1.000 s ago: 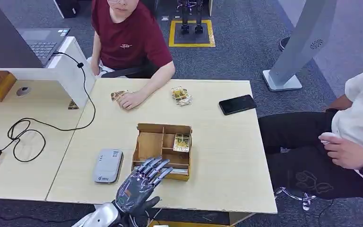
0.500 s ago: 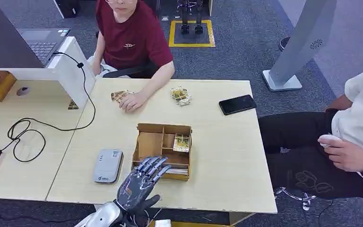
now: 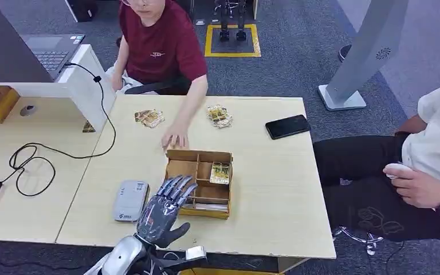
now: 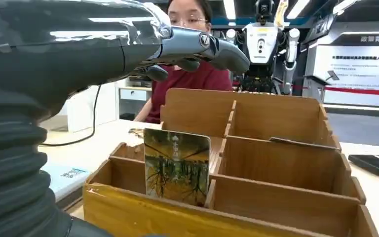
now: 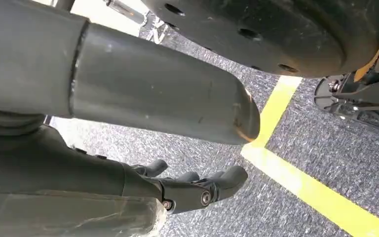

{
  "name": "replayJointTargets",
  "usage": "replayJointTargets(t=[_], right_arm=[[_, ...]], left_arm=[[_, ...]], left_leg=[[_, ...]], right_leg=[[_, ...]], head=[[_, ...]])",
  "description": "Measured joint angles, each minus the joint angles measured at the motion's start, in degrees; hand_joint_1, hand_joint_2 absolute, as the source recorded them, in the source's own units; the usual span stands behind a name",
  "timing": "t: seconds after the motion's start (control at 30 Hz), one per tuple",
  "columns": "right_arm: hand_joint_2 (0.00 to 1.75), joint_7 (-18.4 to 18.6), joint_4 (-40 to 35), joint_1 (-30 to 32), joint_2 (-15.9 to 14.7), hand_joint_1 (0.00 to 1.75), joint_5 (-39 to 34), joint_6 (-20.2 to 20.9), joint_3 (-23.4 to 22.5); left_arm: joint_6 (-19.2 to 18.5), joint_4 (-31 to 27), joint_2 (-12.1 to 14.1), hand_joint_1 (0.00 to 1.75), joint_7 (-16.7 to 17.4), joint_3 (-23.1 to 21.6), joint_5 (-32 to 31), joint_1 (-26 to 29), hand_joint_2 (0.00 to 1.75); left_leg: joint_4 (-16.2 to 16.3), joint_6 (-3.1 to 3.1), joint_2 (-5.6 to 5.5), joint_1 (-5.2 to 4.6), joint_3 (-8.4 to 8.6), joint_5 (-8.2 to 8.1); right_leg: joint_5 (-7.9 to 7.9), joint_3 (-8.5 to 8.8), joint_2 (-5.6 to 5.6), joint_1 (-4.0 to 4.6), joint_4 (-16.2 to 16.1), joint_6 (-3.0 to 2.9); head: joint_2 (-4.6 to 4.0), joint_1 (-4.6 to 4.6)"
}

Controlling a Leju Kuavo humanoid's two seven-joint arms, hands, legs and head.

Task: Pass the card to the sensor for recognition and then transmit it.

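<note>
Wooden box (image 3: 198, 177) holds card (image 3: 220, 172) upright in near compartment; my left hand (image 3: 161, 213) hovers nearer, fingers spread, empty; right hand (image 5: 197, 190) hangs loosely curled, empty.

A robotics lab or office is showing here: grey carpet, a wooden desk (image 3: 275, 172), a laptop (image 3: 51, 51), a humanoid robot (image 4: 264, 44) standing behind.

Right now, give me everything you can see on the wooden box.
The wooden box is a low open tray of light plywood, split by thin dividers into several compartments. It sits flat on the table, beside the grey card reader. One card stands upright in a near compartment; another lies in a compartment on the right. The left hand hovers over its near edge, fingers spread. A person's hand rests just behind it.
</note>
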Motion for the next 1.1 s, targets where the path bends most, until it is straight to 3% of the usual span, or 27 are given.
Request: replayJointTargets(t=[1.1], right_arm=[[0.00, 0.0, 0.0, 0.0, 0.1, 0.00, 1.0, 0.2, -0.6]], left_arm=[[-2.3, 1.2, -1.4, 0.00, 3.1, 2.8, 0.0, 0.0, 1.75]], left_leg=[[0.0, 0.00, 0.00, 0.00, 0.00, 0.00]], right_leg=[[0.00, 0.00, 0.00, 0.00, 0.0, 0.00]], head=[[0.00, 0.00]])
